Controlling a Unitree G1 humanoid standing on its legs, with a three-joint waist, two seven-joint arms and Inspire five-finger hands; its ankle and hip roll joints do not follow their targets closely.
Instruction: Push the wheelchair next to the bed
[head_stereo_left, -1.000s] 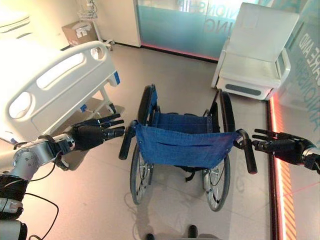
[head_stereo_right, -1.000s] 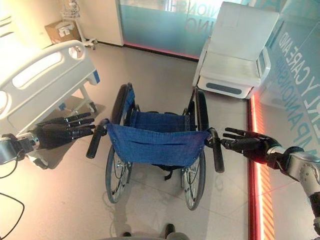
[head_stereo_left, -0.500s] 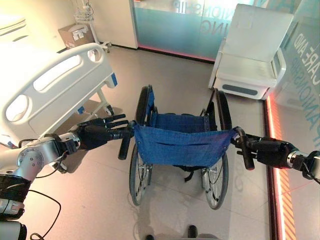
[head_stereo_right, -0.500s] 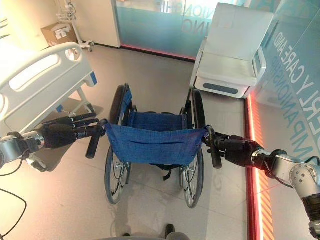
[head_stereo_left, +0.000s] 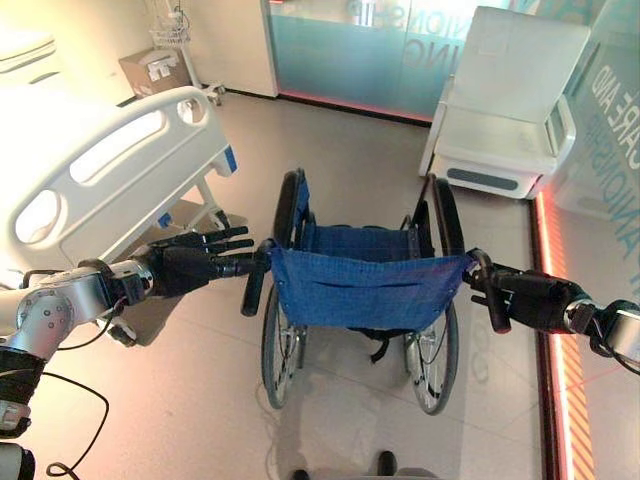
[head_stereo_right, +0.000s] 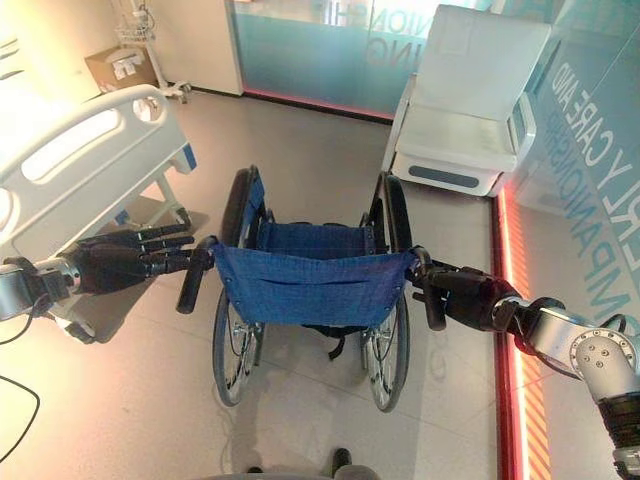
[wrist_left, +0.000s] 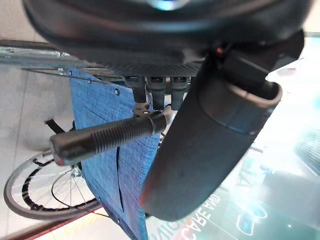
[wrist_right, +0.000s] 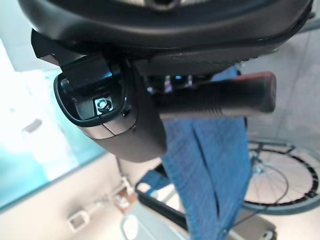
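**A:** Both hands have closed in on the wheelchair (head_stereo_left: 360, 290) since a second ago; back then your right hand (head_stereo_left: 530, 300) was spread and just off its grip, and now it is up at the right grip (wrist_right: 215, 97) but still open; the right wrist view shows the grip lying across the palm.

**B:** And your left hand (head_stereo_left: 195, 268)?

**A:** It has come up to the left grip (head_stereo_left: 255, 285); its fingers are straight, tips touching the top of the grip; the left wrist view shows the grip in front of the fingers, thumb not wrapped round it; so you have no hold on that side yet.

**B:** Where does the chair stand?

**A:** On the open floor in front of you, back towards you; the bed (head_stereo_left: 110, 170) is off to your left and ahead, its footboard near the chair's left wheel but apart from it; the armchair (head_stereo_left: 510, 110) stands well beyond on the right.

**B:** So how far along are you?

**A:** Early, I'd judge; neither grip taken yet; closing both hands and the whole push and turn towards the bed are left.
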